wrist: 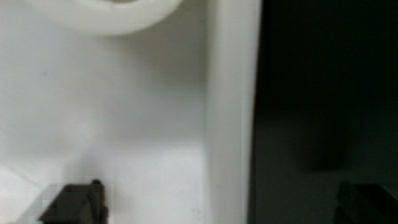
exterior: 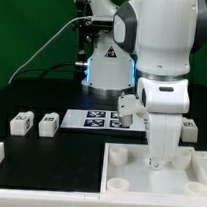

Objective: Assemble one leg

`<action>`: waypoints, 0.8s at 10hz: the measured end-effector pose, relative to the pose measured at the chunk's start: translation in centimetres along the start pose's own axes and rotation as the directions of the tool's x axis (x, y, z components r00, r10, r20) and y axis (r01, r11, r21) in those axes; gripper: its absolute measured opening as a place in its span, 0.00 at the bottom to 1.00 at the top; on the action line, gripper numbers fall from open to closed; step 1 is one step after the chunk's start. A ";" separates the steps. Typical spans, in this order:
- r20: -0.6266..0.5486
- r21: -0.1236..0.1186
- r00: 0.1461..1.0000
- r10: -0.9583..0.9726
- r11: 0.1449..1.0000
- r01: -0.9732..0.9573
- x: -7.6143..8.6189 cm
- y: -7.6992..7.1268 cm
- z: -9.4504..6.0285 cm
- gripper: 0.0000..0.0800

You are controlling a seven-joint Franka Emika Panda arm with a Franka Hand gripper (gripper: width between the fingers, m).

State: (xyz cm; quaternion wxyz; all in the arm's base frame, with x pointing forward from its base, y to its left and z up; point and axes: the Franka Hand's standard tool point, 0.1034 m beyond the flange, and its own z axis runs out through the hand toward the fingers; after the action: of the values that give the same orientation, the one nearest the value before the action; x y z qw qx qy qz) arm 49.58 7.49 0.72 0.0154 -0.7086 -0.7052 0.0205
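Below the gripper (exterior: 158, 161) sits the white tray (exterior: 121, 178). Tray rim runs between the fingertips (wrist: 75, 203), which stand wide apart, holding nothing. Well apart from the gripper, past the marker board (exterior: 98, 119), the leg (exterior: 49, 123) lies on the black table (exterior: 63, 149) beside a look-alike (exterior: 22, 123).

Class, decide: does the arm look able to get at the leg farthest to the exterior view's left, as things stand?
Probably yes: that leg lies in the open on the table, nothing over it, and the jaws of the arm stand open at the tray.
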 end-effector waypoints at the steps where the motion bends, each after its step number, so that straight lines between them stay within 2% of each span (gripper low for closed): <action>1: 0.000 0.000 1.000 0.000 1.000 0.000 0.0 0.0 0.0 0.81; 3: 0.004 0.003 1.000 0.015 1.000 -0.015 0.0 0.0 -0.3 0.81; 5: 0.019 -0.014 0.990 0.139 0.990 -0.139 0.6 -0.4 -3.1 0.81; 7: 0.005 -0.027 0.964 0.266 0.964 -0.265 2.8 -1.7 -3.4 0.81; 8: -0.008 -0.030 0.906 0.423 0.906 -0.423 3.9 -2.5 -3.2 0.81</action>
State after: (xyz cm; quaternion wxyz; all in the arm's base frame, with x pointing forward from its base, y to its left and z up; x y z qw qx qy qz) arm 47.32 11.46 4.04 0.0001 -0.8446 -0.5353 0.0121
